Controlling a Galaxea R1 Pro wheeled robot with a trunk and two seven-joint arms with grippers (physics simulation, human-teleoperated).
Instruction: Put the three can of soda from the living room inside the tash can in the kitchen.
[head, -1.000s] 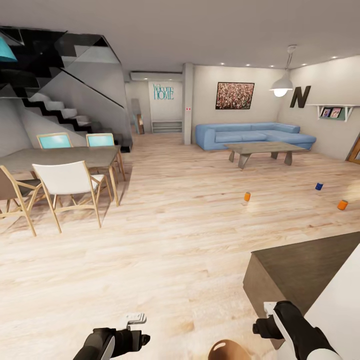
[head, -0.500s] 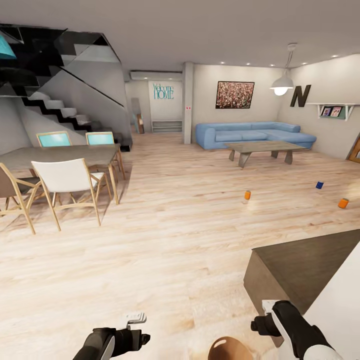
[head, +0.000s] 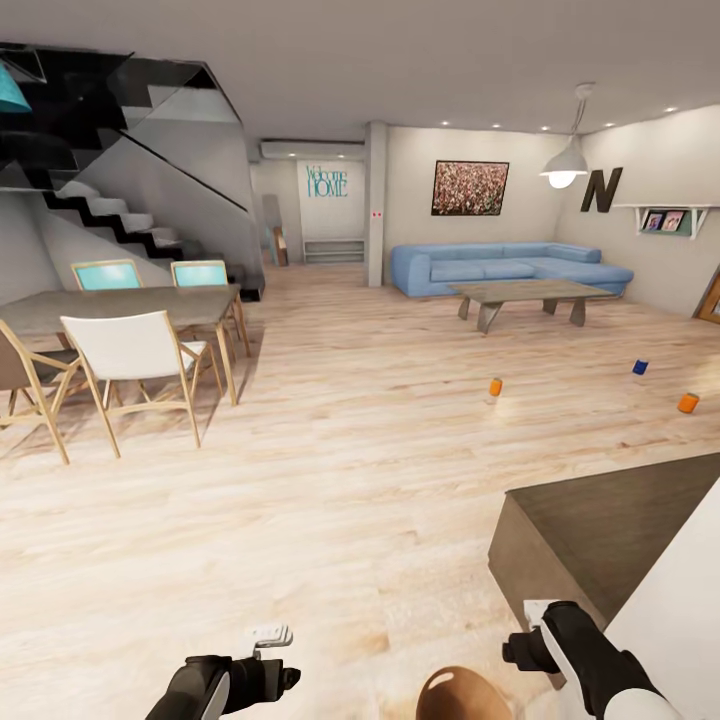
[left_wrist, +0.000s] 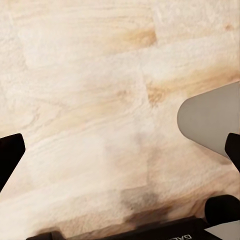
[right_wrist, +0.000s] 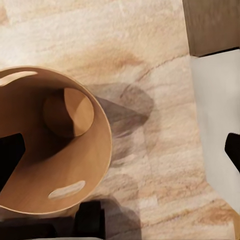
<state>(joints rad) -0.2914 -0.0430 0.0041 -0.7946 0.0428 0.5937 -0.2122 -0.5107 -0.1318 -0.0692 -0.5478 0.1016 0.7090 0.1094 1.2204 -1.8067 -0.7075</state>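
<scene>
Three soda cans stand apart on the living-room wood floor, far ahead of me: an orange one (head: 495, 386), a dark blue one (head: 640, 367) and another orange one (head: 687, 403). The trash can (head: 462, 697) sits on the floor between my arms, its glossy brown inside (right_wrist: 55, 145) empty. In the left wrist view its pale outer wall (left_wrist: 210, 125) shows beside my left gripper (left_wrist: 120, 152), which is open over bare floor. My right gripper (right_wrist: 120, 150) is open too, hanging above the bin's rim and the floor beside it. Both arms are low, left arm (head: 215, 685) and right arm (head: 585, 660).
A dark-topped counter block (head: 590, 530) with a white panel (head: 680, 620) stands close at my right. A dining table (head: 120, 310) with chairs is at the left and stairs (head: 110, 215) lie behind it. The blue sofa (head: 500, 268) and coffee table (head: 528, 295) are at the far end.
The whole picture has shifted slightly, so the camera has moved a little. More of the trash can shows at the bottom edge. Both arms hold their pose.
</scene>
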